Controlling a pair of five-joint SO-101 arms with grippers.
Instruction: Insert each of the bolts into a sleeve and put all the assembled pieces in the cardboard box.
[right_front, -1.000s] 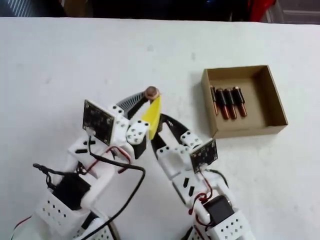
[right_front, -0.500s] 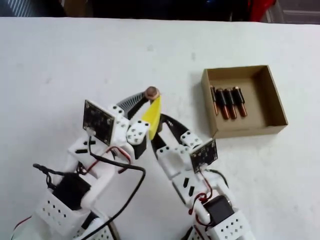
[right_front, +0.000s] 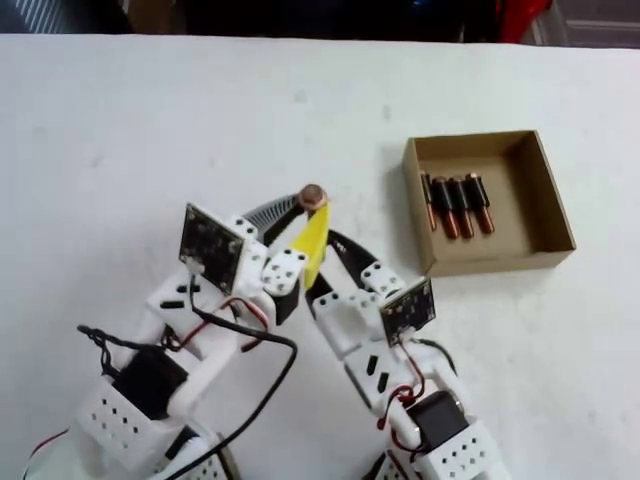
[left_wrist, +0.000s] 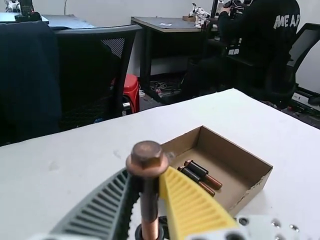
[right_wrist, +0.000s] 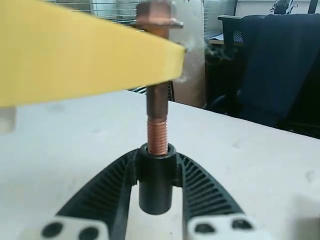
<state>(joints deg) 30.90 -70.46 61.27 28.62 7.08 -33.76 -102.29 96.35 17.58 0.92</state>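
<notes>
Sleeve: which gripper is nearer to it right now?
Right. The right gripper is shut on the sleeve; the left gripper is above it, shut on the bolt, whose threaded tip is in the sleeve's top.

We are seeing one piece of print: white block letters (left_wrist: 286, 21) on the back of a dark top (left_wrist: 260, 45), in the room well beyond the cardboard box (left_wrist: 252, 184). We are reading nothing on the box itself or beside it.

My high camera looks steeply down over the whole worktop (right_front: 150, 100); each wrist camera peers close and low across it. All three share the upright bolt (right_front: 312, 194).
</notes>
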